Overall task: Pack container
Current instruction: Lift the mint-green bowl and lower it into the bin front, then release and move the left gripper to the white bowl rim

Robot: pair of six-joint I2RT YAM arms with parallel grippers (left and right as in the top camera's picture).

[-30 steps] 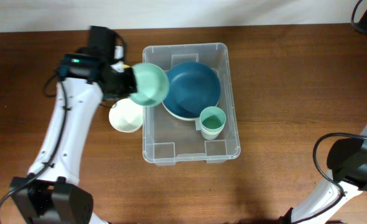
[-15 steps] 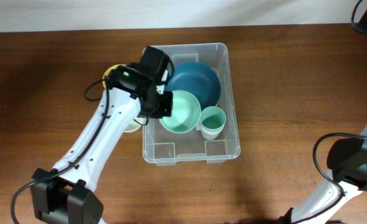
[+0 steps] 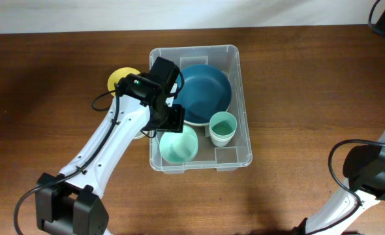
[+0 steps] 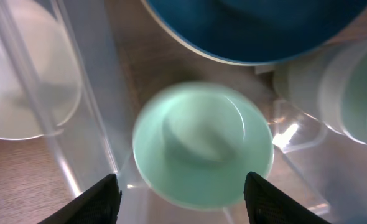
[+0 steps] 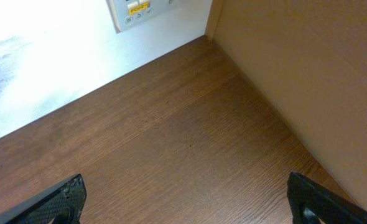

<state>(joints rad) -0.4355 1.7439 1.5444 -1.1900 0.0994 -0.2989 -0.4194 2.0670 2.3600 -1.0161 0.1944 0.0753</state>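
We see the container (image 3: 243, 98) in the middle of the table (image 3: 310, 78), its long sides running away from us. Our left hand (image 3: 169, 121) hangs over the container's near left part. In the left wrist view its fingers (image 4: 102, 199) stand wide apart and released, gripping nothing. A mint green bowl (image 4: 202, 152) lies below and between them, a little blurred, apart from both fingers. From overhead this bowl (image 3: 179, 145) sits mouth up in the near left corner of the container.

A large dark blue bowl (image 3: 204, 91) fills the far half of the container, and a mint green cup (image 3: 222, 127) stands upright just beside it on the near right.

Outside the left wall a white bowl (image 4: 22, 81) rests on the table, mostly hidden under the arm from overhead. A yellow round dish (image 3: 123, 79) lies farther back on the left.

Our right hand (image 5: 186, 205) is spread wide over bare table, grasping nothing.
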